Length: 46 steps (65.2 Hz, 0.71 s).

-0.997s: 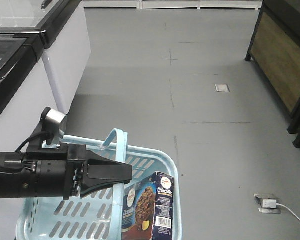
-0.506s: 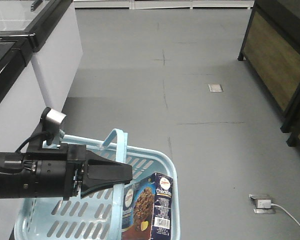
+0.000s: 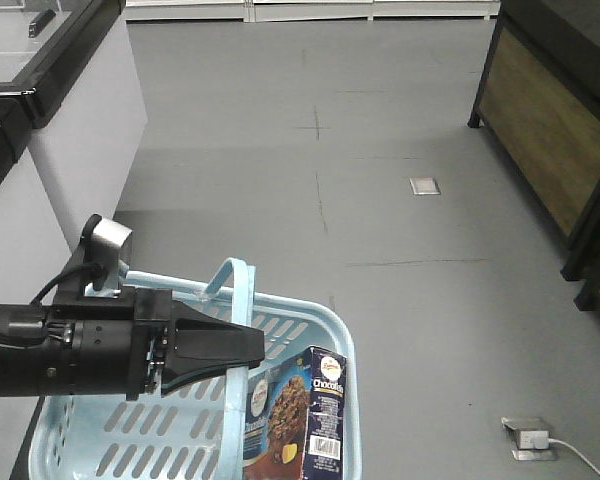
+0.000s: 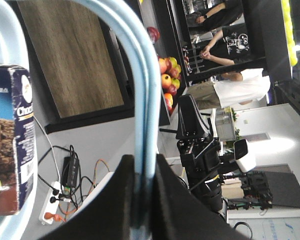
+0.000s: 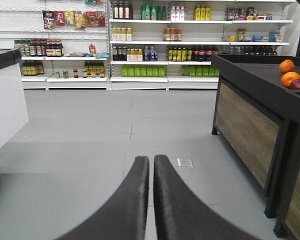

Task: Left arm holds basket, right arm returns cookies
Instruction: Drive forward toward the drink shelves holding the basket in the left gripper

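Note:
The light blue basket point(image 3: 325, 318) hangs low in the exterior view, and my left gripper point(image 3: 258, 350) is shut on its hoop handle point(image 3: 238, 300). In the left wrist view the left gripper point(image 4: 143, 161) has both jaws pressed against that handle point(image 4: 140, 90). The cookies point(image 3: 310, 415), a dark carton picturing chocolate chip cookies, stand upright inside the basket at its right side, and the cookies point(image 4: 10, 150) also show at the left edge of the left wrist view. My right gripper point(image 5: 152, 160) is shut on nothing, out over bare floor, far from the basket.
A white counter point(image 3: 80, 130) stands to the left and a dark wooden stand point(image 3: 550, 140) to the right. A floor plate point(image 3: 424, 186) and a power socket point(image 3: 530, 436) lie on the grey floor. Stocked shelves point(image 5: 155, 45) line the far wall. The stand holds oranges point(image 5: 290, 77).
The surroundings have shifted in the exterior view: the left counter slid out leftward and the floor socket dropped lower. The left gripper, basket and cookies keep their place in the view.

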Available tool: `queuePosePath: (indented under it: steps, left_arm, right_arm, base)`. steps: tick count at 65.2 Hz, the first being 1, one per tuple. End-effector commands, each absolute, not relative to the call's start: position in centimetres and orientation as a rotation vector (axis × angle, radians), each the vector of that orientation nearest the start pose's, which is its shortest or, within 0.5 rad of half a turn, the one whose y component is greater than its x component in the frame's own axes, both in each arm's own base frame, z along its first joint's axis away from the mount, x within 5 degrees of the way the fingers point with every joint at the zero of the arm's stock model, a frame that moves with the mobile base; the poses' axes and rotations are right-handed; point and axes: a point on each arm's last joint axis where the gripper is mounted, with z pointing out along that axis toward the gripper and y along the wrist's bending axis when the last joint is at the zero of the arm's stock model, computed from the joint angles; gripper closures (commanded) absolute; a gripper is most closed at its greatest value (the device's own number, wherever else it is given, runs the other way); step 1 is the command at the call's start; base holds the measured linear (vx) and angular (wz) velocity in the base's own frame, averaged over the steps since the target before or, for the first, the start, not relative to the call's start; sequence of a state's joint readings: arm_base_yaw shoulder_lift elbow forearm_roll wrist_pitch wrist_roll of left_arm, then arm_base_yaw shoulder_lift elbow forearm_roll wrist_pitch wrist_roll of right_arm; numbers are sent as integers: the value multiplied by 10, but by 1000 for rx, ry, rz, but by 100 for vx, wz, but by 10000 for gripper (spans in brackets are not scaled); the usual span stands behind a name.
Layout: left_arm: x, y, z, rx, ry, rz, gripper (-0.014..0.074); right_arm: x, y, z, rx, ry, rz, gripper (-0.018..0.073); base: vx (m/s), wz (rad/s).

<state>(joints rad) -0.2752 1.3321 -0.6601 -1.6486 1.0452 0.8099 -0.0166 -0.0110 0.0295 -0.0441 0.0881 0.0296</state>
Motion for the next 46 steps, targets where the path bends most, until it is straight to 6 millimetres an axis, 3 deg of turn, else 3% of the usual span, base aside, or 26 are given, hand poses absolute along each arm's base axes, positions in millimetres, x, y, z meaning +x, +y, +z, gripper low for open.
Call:
queuePosePath:
  steps: [1, 46]
  left_arm:
    - [202, -141, 295, 46, 2073, -1897, 599]
    - [202, -141, 295, 46, 2073, -1897, 599]
  right_arm:
    - [56, -1, 198, 0, 1521, -34, 565]
    - [56, -1, 198, 0, 1521, -34, 565]
  base:
    - [25, 10]
    - [34, 7]
